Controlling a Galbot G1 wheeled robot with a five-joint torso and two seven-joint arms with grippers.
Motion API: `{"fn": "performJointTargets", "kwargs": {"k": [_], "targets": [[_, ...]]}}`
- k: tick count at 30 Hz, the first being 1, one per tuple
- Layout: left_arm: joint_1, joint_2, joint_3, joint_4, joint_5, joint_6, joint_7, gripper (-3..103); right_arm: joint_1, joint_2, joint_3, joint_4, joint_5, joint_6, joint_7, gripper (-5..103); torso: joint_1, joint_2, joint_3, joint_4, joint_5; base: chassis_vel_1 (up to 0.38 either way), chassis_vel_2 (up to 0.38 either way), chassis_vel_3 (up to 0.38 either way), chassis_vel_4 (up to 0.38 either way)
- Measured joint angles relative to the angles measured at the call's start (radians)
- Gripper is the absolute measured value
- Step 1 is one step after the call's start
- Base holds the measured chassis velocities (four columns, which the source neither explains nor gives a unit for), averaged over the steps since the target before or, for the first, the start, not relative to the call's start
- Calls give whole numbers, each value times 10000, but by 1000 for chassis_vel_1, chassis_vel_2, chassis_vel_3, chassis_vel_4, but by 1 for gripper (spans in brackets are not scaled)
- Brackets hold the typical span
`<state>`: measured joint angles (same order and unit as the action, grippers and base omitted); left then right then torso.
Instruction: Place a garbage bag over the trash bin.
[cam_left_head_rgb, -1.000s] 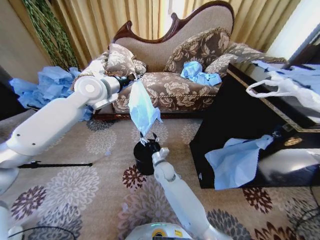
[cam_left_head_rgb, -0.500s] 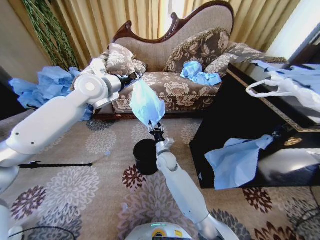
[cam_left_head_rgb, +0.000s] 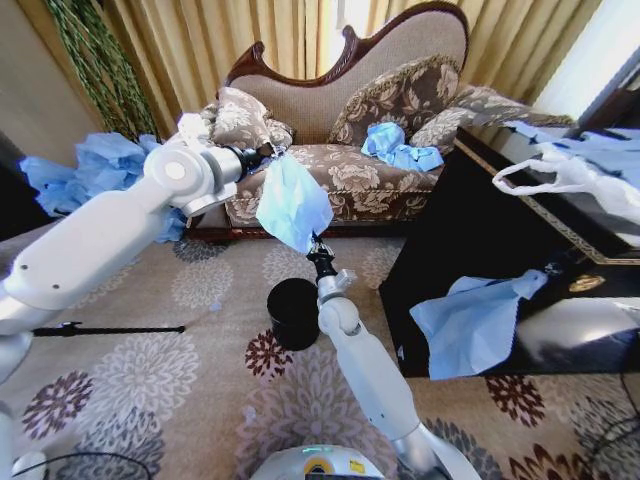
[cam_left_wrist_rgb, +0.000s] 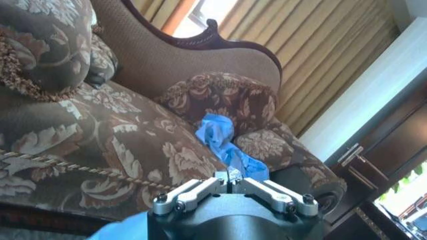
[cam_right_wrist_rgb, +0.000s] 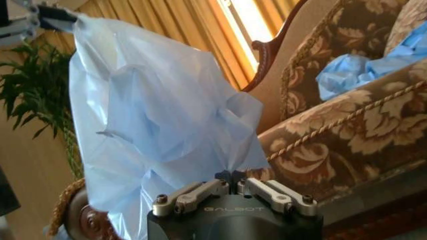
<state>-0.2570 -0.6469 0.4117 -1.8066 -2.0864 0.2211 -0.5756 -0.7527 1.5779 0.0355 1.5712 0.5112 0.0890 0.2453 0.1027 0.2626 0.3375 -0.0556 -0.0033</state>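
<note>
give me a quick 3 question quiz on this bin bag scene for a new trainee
1. True or false: the bag already lines the bin.
2. Which grippers hold the bag?
A. left only
B. right only
C. both
3. Fill in: the bin stands on the ____.

Key
1. False. The bag hangs in the air above the bin, stretched between the left gripper at its upper corner and the right gripper at its lower edge.
2. C. In the right wrist view the right gripper's fingers pinch the film, and the left gripper grips the far corner.
3. carpet, in front of the sofa.
</note>
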Motion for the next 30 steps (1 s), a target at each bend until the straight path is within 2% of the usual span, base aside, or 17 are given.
{"fn": "performJointTargets", "kwargs": {"k": [7,10,11,15,16,18,19,20,21,24,30], "targets": [[762,211,-527,-368,27,-52,-103,0,-623,-524,170,957,95,-243,76,0,-1,0,-1,4,1,0,0,0,0],[1852,538,-1432,-847,126,-87,-176,0,-1113,-1029,168,1557,198,-398,58,0,0,0,-1,-1,0,0,0,0,0],[1852,538,-1432,-847,126,-87,-176,0,-1113,-1029,168,1557,198,-398,58,0,0,0,-1,-1,0,0,0,0,0],[4217,1406,-3464,-1807,296,-96,-184,0,-1855,-1759,-175,2381,425,-556,-75,0,-1,0,-2,4,-1,0,0,0,0],[4217,1406,-3464,-1807,296,-96,-184,0,-1855,-1759,-175,2381,425,-556,-75,0,-1,0,-2,4,-1,0,0,0,0],[5877,1979,-4465,-2426,488,-96,-84,0,-2240,-2088,-492,2898,559,-615,-161,0,-2,0,-2,14,-6,0,0,0,0],[6264,2097,-4640,-2598,528,-96,-58,0,-2367,-2170,-559,3081,609,-640,-173,0,-1,0,-2,17,-7,0,0,0,0],[7098,2304,-4957,-2977,615,-86,20,0,-2738,-2387,-684,3599,808,-759,-203,0,-3,1,-3,6,-5,0,0,0,0],[7098,2304,-4957,-2977,615,-86,20,0,-2738,-2387,-684,3599,808,-759,-203,0,-3,1,-3,6,-5,0,0,0,0],[8346,2575,-5339,-3687,983,-79,47,0,-3136,-2586,-1015,4105,1130,-913,-364,0,-3,1,-3,-1,2,0,0,0,0],[9247,2724,-5483,-4377,1122,-126,-281,0,-3269,-2742,-1392,4138,1457,-1038,-596,0,-3,1,-3,6,1,0,0,0,0]]}}
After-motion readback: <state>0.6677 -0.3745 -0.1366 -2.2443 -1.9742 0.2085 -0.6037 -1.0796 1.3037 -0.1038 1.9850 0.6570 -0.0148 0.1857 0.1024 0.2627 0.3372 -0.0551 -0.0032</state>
